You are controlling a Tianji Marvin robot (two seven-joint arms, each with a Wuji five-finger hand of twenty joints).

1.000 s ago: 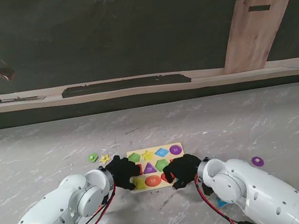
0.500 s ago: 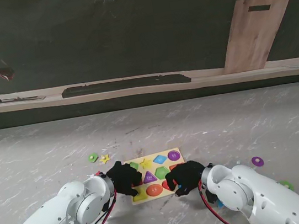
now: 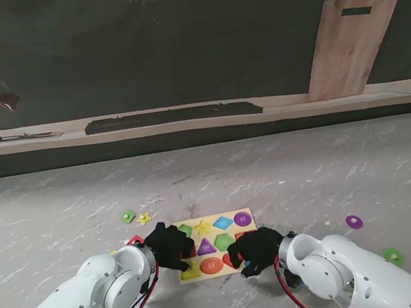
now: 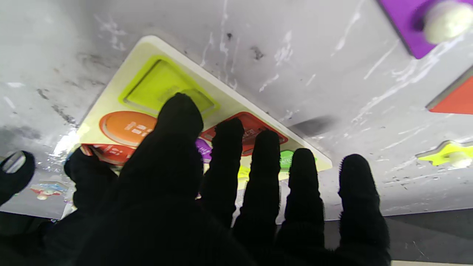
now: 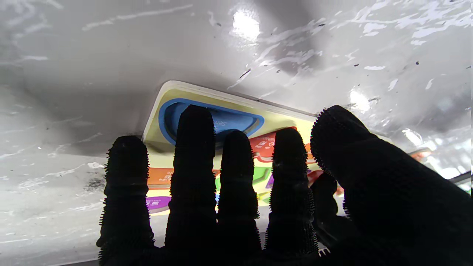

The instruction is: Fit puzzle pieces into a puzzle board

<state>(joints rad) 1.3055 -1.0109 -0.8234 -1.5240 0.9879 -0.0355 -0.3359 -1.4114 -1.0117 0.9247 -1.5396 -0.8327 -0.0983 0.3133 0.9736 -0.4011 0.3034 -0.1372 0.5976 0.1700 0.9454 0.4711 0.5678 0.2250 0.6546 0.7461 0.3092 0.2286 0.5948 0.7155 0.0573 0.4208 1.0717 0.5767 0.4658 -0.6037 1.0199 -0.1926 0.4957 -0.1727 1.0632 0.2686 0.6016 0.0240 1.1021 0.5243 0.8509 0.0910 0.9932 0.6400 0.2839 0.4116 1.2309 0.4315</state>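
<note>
The pale wooden puzzle board with coloured shape pieces lies flat on the grey marble table. The black-gloved left hand rests on its left edge, the black-gloved right hand on its near right corner, both empty with fingers spread.

One puzzle board, several loose puzzle pieces on the table, two robot hands.

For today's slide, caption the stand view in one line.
Both black robot hands rest on the puzzle board's near corners; loose pieces lie around.

Dim bkgd, overhead glare on table, wrist views blurry
</note>
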